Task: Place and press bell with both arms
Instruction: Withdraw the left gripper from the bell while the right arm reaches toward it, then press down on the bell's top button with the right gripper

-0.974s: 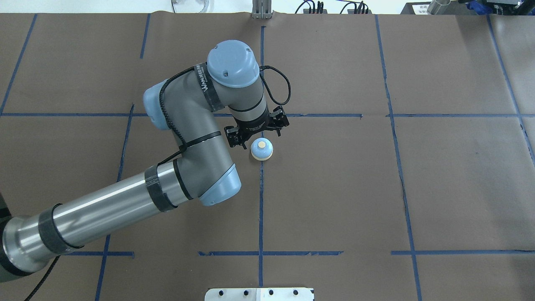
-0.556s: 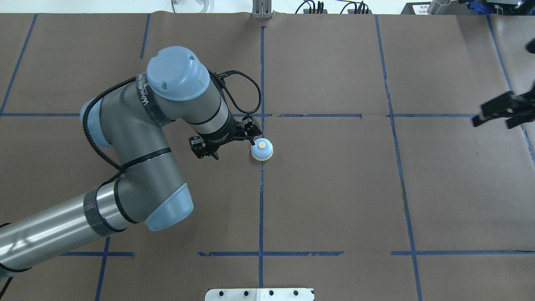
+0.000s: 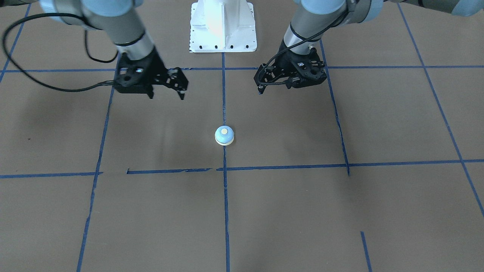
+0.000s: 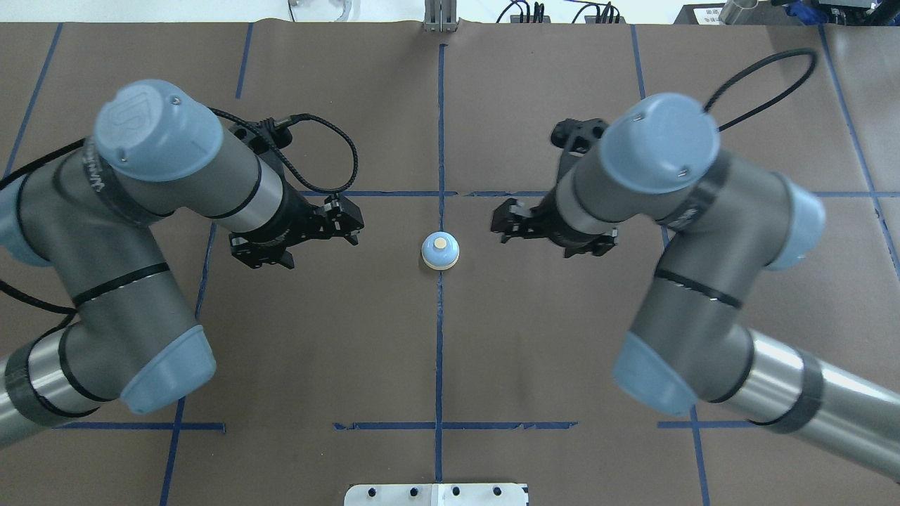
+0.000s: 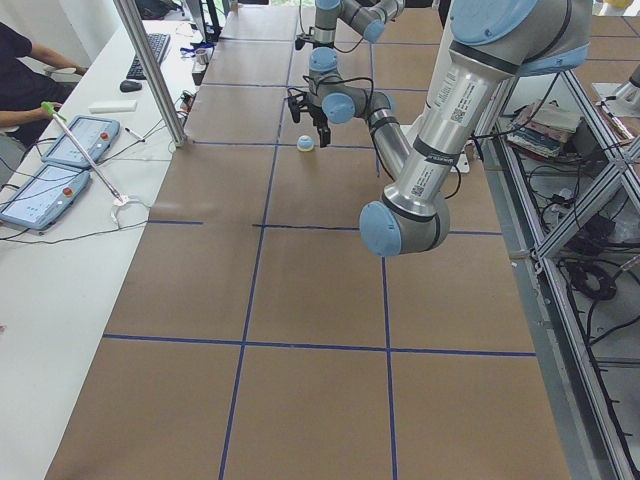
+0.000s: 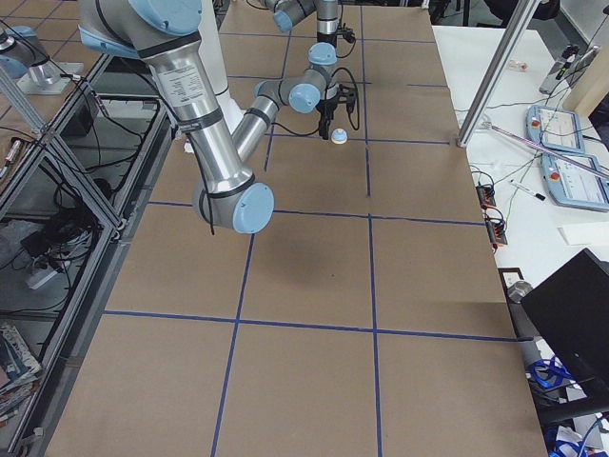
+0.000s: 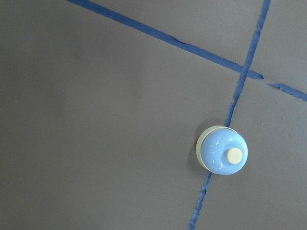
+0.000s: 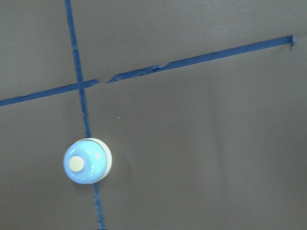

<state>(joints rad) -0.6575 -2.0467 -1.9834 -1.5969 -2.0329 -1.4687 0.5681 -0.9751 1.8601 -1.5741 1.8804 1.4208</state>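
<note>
The bell (image 4: pixel 440 251), a light-blue dome with a cream base and button, stands alone on the brown table where a blue tape line runs. It also shows in the front view (image 3: pixel 224 135), the left wrist view (image 7: pixel 222 150) and the right wrist view (image 8: pixel 87 161). My left gripper (image 4: pixel 318 243) hangs open and empty to the left of the bell, apart from it; in the front view (image 3: pixel 275 89) it is on the right. My right gripper (image 4: pixel 534 242) hangs open and empty to the bell's right, on the left in the front view (image 3: pixel 166 95). Neither wrist view shows fingers.
The white bolted pedestal (image 3: pixel 223 26) stands at the robot's side of the table. Blue tape lines (image 4: pixel 439 351) divide the brown cover into squares. An operator (image 5: pixel 25 70) sits at a side desk with tablets (image 5: pixel 45 190), behind a metal post (image 5: pixel 150 70).
My left gripper has drawn back to the left, away from the bell. My right arm has come in from the right edge and now hangs right of the bell. The bell has not moved.
</note>
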